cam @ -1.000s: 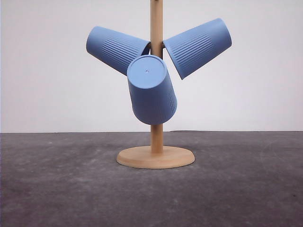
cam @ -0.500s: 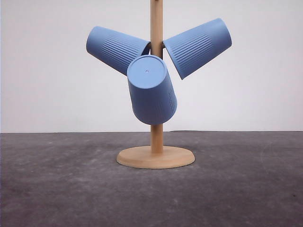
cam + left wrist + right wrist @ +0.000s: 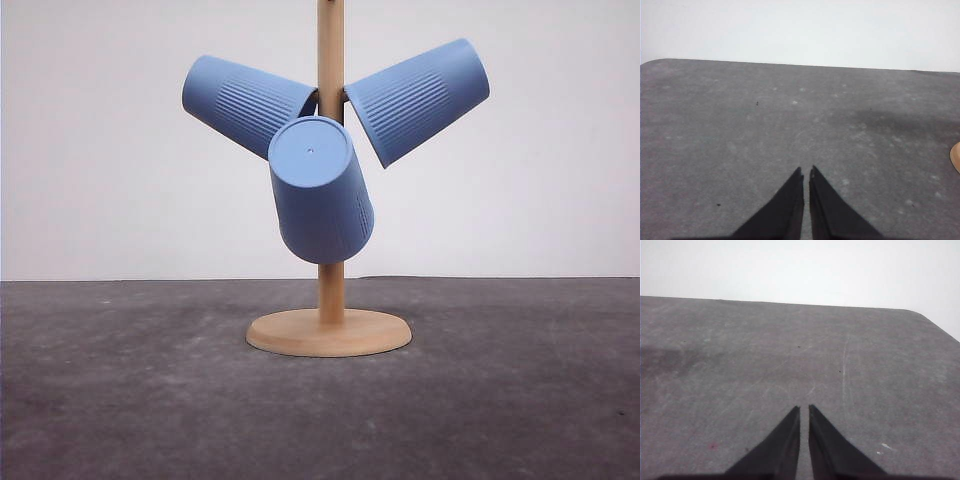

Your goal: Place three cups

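You had all three cups hung mouth-first on the wooden stand (image 3: 330, 333) near the middle of the tabletop (image 3: 120, 400): left cup (image 3: 245, 103), right cup (image 3: 418, 98), front cup (image 3: 320, 190), each tilted so its peg carried it. The left gripper (image 3: 806, 172) and right gripper (image 3: 804, 410) sat low over bare tabletop, jaws nearly together and empty, so placing looked finished.

Matt ribbed plastic cups (image 3: 320, 190), smooth wooden stand (image 3: 329, 333), rough tabletop (image 3: 150, 400)

cups (image 3: 322, 190): 3 | wooden stand (image 3: 329, 330): 1 | end effectors: 2
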`<state>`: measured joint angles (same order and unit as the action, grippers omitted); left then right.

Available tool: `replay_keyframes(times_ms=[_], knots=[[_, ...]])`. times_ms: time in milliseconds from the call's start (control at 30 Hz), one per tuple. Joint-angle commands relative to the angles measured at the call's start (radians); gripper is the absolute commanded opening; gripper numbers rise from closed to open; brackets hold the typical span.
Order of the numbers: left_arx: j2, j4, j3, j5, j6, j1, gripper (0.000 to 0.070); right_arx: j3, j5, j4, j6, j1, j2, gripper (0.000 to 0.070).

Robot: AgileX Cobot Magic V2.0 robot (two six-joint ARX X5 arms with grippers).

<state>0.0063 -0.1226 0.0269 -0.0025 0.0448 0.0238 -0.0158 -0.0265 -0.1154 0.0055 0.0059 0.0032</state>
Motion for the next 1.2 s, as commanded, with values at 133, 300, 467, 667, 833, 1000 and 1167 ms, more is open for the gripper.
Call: replay_keyframes(times_ms=[133,300,467,667,833,1000,1167], knots=[[0.0,0.012,-0.014,-0.003,-0.003,0.0,0.0,0.004,0.0,0.011,0.013,0.0,0.0,0.0029],[0.0,0.012,-0.014,-0.003,-0.003,0.0,0.0,0.004,0.0,0.011,0.013,0.0,0.0,0.003],[-0.001,0.012,-0.014,-0.003,-0.003,0.0,0.0,0.004,0.0,0.011,0.013,0.0,0.0,0.0029],[0.0,0.012,-0.014,-0.003,-0.003,0.0,0.0,0.004,0.0,0.011,0.013,0.0,0.0,0.003],[0.0,0.012,-0.014,-0.003,-0.003,0.0,0.0,0.004,0.0,0.011,0.013,0.0,0.0,0.003],[0.0,0.012,-0.014,-0.003,-0.003,0.0,0.0,0.004,0.0,0.011,0.013,0.0,0.0,0.0029],[-0.001,0.012,-0.014,-0.003,-0.003,0.0,0.0,0.004,0.0,0.011,0.013,0.0,0.0,0.0029]])
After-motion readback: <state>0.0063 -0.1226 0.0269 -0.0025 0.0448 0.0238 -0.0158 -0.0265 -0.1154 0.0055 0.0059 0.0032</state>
